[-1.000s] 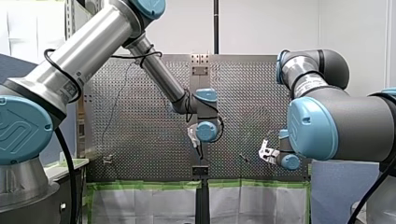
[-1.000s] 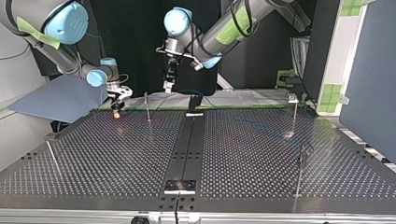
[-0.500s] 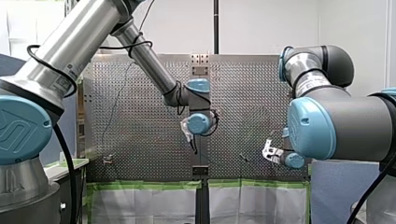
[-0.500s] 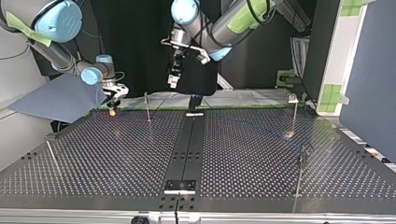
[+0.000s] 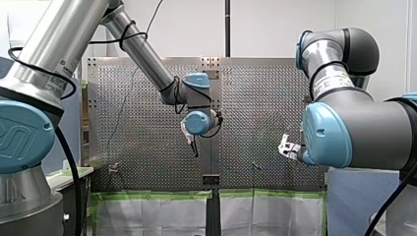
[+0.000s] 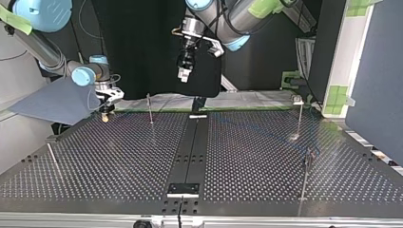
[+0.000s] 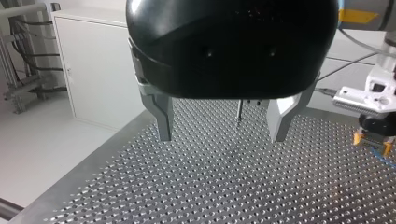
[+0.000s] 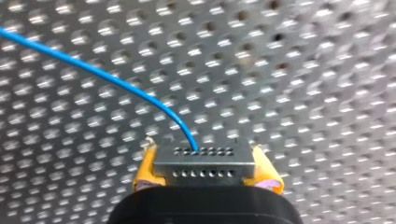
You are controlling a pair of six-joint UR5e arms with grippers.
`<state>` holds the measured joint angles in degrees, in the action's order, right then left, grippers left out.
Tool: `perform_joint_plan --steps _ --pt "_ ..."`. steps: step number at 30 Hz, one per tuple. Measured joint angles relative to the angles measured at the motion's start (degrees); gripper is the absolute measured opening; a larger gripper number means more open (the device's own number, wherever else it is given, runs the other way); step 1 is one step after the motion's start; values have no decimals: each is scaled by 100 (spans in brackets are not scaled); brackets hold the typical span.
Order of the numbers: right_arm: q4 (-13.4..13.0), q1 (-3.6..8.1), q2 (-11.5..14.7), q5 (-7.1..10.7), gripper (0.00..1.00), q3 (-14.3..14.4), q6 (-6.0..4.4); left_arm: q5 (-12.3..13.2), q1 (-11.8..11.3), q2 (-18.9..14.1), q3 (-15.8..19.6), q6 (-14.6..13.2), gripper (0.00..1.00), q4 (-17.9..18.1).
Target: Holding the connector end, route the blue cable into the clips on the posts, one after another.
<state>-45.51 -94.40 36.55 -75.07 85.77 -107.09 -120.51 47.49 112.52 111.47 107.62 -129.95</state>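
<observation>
Since a second ago your left end effector (image 6: pixel 183 76) has lifted well clear of the table (image 6: pixel 119 161) and drifted toward the top view's right. Its fingers (image 7: pixel 162 116) stand wide apart with nothing between them. Your right end effector (image 6: pixel 105 113) has slid toward that view's left, away from the nearest post (image 6: pixel 150 108), low over the table's far edge. It is clamped on the connector (image 8: pixel 201 161), a yellow pad (image 8: pixel 145 171) on either side, and the blue cable (image 8: pixel 116 84) leaves the connector and arcs away over the holes. I judge that the left arm is getting out of the way while the right draws the cable out; no clip looks threaded yet

In the top view the cable is only a faint blue line over the table's right half, and you cannot trace where it ends. The clips (image 6: pixel 298 99) are too small to show which way they open. The right wrist view shows no post, so you cannot judge the connector's line-up from there
</observation>
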Motion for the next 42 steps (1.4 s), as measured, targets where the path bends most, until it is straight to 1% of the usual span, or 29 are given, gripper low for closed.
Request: perform_joint_plan --steps 6,11,17,19,21,24,28,32,36,42 --pt "5 11 283 18 0 5 -2 2 2 -307 308 -7 100 2" --pt "6 -14 513 71 0 33 2 -10 7 -571 572 -12 100 -4" --pt "-16 -18 765 55 0 81 -2 -17 8 -889 889 -4 100 -11" --pt "-70 -15 812 31 0 148 -24 -19 10 -979 980 4 100 -15" --pt "-158 -22 831 11 0 214 -59 -20 10 -1091 1091 13 100 -14" --pt "-263 -39 838 -27 0 253 -83 -21 -6 -1232 1232 23 100 -4" --pt "-315 -76 831 -71 0 268 -99 -21 -2 -1404 1404 32 100 -5" --pt "-347 -108 732 -108 0 294 -90 -21 9 -1608 1608 41 100 -12" --pt "-374 -117 654 -113 0 303 -86 -21 9 -1692 1693 40 100 -14" --pt "-380 -118 637 -114 0 305 -85 -21 8 -1709 1710 39 100 -14"
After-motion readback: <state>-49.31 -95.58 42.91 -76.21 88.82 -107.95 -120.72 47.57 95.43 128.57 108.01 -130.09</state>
